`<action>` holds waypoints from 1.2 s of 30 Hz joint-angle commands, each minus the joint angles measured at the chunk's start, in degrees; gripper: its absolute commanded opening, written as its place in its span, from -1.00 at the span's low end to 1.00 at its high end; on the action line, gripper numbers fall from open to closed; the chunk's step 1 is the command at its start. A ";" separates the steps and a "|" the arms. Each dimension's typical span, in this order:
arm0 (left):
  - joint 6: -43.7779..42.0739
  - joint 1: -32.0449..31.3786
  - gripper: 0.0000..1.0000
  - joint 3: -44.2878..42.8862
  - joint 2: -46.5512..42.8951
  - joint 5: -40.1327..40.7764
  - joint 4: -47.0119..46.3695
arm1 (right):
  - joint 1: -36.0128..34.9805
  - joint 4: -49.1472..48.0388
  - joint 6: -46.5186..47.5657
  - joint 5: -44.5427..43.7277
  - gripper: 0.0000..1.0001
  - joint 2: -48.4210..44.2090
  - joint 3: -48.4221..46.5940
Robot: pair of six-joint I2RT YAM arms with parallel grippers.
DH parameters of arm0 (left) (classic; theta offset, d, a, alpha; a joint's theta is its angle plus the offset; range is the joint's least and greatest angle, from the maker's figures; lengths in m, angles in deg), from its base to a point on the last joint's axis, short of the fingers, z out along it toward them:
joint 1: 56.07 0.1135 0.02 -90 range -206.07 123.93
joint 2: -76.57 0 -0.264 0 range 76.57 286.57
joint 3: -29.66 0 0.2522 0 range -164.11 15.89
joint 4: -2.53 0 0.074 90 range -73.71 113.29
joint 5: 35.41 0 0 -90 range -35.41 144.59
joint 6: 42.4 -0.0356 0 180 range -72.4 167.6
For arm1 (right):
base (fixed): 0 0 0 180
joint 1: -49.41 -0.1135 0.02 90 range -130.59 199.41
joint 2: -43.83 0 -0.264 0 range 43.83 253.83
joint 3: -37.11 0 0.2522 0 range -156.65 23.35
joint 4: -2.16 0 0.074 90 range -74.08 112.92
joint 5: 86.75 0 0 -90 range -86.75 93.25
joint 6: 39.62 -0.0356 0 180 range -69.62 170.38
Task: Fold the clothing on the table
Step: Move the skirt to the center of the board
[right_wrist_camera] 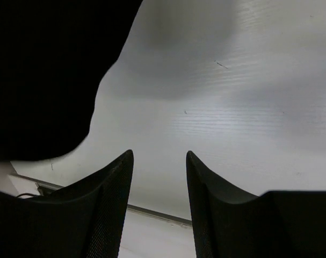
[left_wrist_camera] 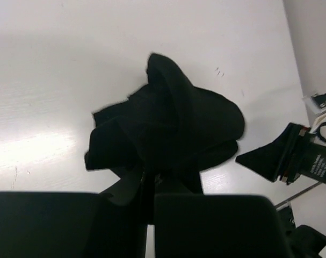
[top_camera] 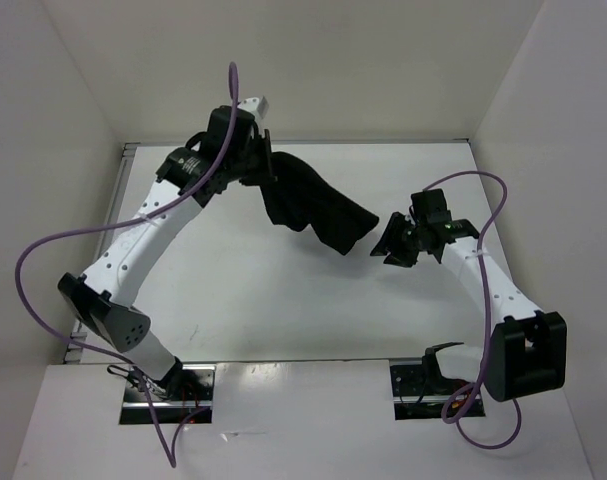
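Note:
The black clothing (top_camera: 308,205) hangs above the white table (top_camera: 233,300), stretching from the far left toward the middle. My left gripper (top_camera: 261,168) is shut on its far-left end. In the left wrist view the clothing (left_wrist_camera: 168,123) gathers into the closed jaws of the left gripper (left_wrist_camera: 151,185). My right gripper (top_camera: 391,246) stands open just right of the clothing's near-right end, not touching it. In the right wrist view the right gripper (right_wrist_camera: 159,157) holds nothing between its fingers (right_wrist_camera: 111,185), and the clothing (right_wrist_camera: 44,70) fills the upper left over the table (right_wrist_camera: 232,80).
White walls (top_camera: 63,120) enclose the table on the left, back and right. Purple cables (top_camera: 43,250) loop off both arms. A metal strip (top_camera: 383,141) runs along the table's far edge. The right gripper (left_wrist_camera: 286,158) shows in the left wrist view.

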 commanded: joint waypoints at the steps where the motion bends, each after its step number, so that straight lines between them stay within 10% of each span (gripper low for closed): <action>1: -0.37 -0.76 -0.92 3.94 0.26 -4.01 0.01 | 0.44 -1.94 -0.25 0.70 0.00 -1.14 1.05; 8: 9.55 -9.72 -0.79 44.35 -14.98 -18.25 -4.67 | 0.44 0.25 -0.78 -1.05 0.00 -2.56 -1.05; 17: 10.18 -9.73 -0.89 48.44 -22.61 -17.83 -0.87 | -1.40 -1.49 -1.40 1.76 0.00 2.72 -4.05; 21: 5.36 -7.29 -0.95 40.12 -10.00 -17.05 -5.01 | -1.92 -1.50 -1.92 1.76 0.00 2.72 -4.05; 31: -6.08 -3.14 -1.00 -37.73 21.95 -3.33 17.83 | -1.93 -0.44 -1.93 0.09 0.00 -3.34 -1.86; 36: -4.94 -5.51 -0.99 -24.03 14.42 -4.12 11.81 | -1.40 0.61 -1.40 -0.44 0.00 -3.88 -1.32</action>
